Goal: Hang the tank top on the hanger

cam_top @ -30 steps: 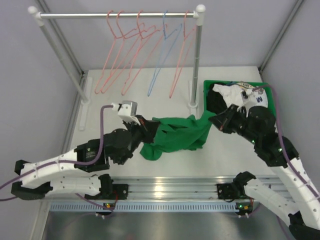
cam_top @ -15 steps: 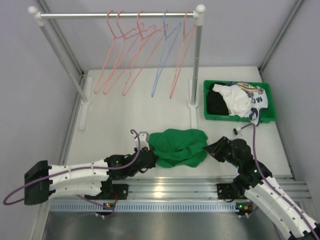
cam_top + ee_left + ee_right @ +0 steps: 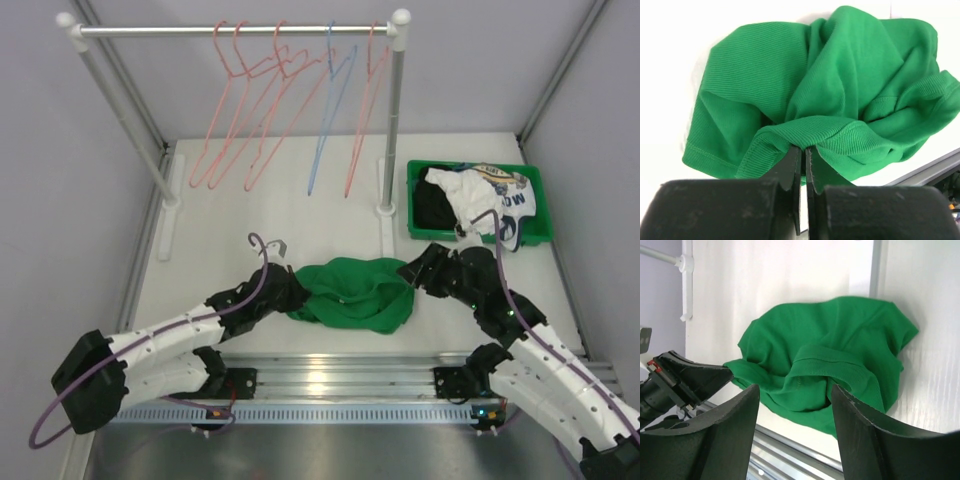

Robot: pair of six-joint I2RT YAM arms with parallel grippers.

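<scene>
The green tank top (image 3: 355, 292) lies crumpled on the white table near the front edge. My left gripper (image 3: 292, 298) is shut on a ribbed hem at its left side; in the left wrist view the hem (image 3: 810, 127) folds over the closed gripper (image 3: 803, 150). My right gripper (image 3: 410, 272) stands open just off the top's right edge, holding nothing. In the right wrist view the tank top (image 3: 830, 335) lies beyond the spread gripper (image 3: 794, 390). Several salmon-pink hangers, such as this hanger (image 3: 225, 120), hang on the rail at the back.
A blue hanger (image 3: 330, 110) hangs among the pink ones. The rack's right pole (image 3: 393, 130) stands behind the tank top. A green bin (image 3: 543, 228) at the back right holds a white printed garment (image 3: 480, 195) and a black garment (image 3: 432, 205).
The tank top, held stretched between both grippers farther back, came down crumpled near the front edge. The right gripper opened and let go of it. The left gripper kept its hold.
</scene>
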